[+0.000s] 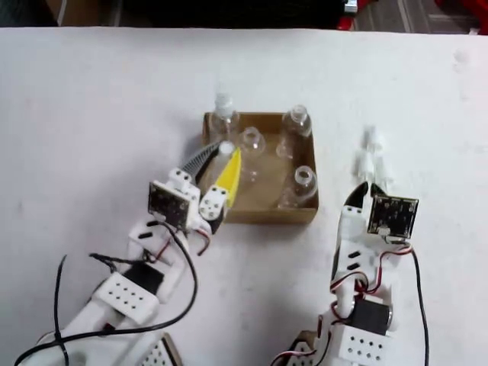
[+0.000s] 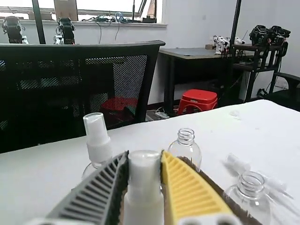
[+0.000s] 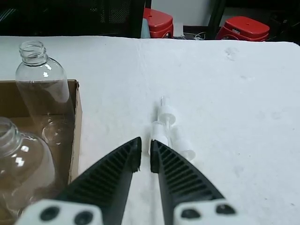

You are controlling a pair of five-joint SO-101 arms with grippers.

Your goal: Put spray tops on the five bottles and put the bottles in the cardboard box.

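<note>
The cardboard box (image 1: 263, 212) sits mid-table. My left gripper (image 1: 219, 162), with one grey and one yellow finger, is shut on a clear bottle with a white spray top (image 2: 144, 180), held over the box's near-left part. A second capped bottle (image 1: 223, 109) (image 2: 97, 140) stands at the box's far-left corner. Three uncapped bottles (image 1: 251, 141) (image 1: 296, 122) (image 1: 303, 183) stand inside the box. Loose white spray tops (image 1: 371, 155) (image 3: 166, 126) lie on the table right of the box. My right gripper (image 1: 355, 192) (image 3: 145, 157) rests just short of them, its black jaws almost together with nothing between.
White tabletop stretches all around the box, with open room at the left and far side. The table's far edge lies beyond the box; a black chair and red stools stand behind it. The arms' cables trail at the near edge.
</note>
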